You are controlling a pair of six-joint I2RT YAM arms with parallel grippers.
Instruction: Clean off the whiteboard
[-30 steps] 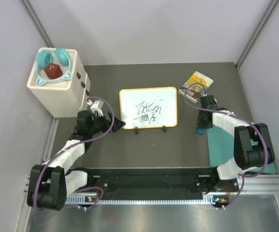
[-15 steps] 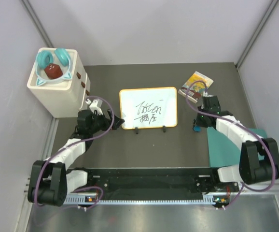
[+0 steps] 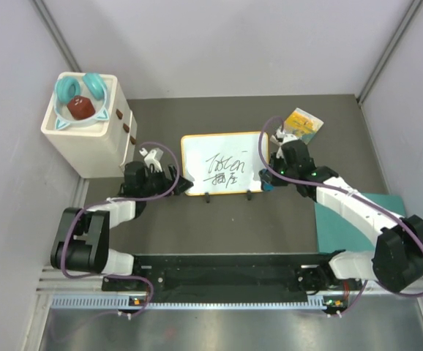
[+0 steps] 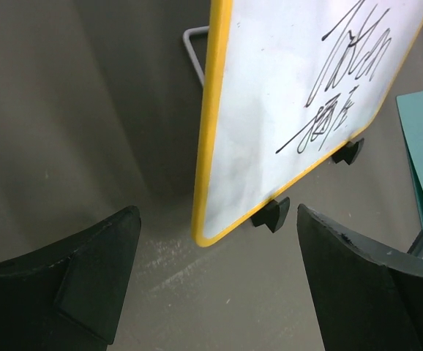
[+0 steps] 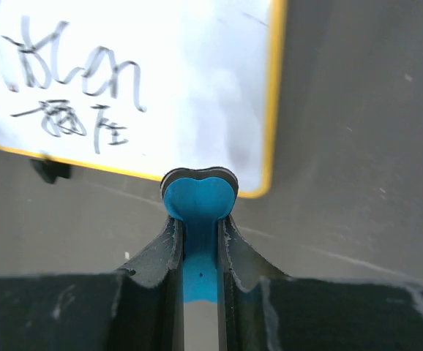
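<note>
The whiteboard (image 3: 225, 162) has an orange-yellow frame, black scribbles and two black feet, and stands mid-table. It also shows in the left wrist view (image 4: 270, 110) and the right wrist view (image 5: 138, 88). My left gripper (image 3: 181, 184) is open, and the board's lower left corner lies just ahead of the gap between its fingers (image 4: 217, 216). My right gripper (image 3: 268, 181) is shut on a blue eraser (image 5: 199, 197). It holds the eraser just off the board's lower right corner.
A white box (image 3: 87, 135) with teal headphones and a red object on top stands at the far left. A small yellow book (image 3: 299, 123) lies at the far right. A teal mat (image 3: 343, 219) lies at the near right.
My right arm has swung left with the eraser, from beside the teal mat to the board's lower right corner. My left gripper has edged closer to the board's left corner.
</note>
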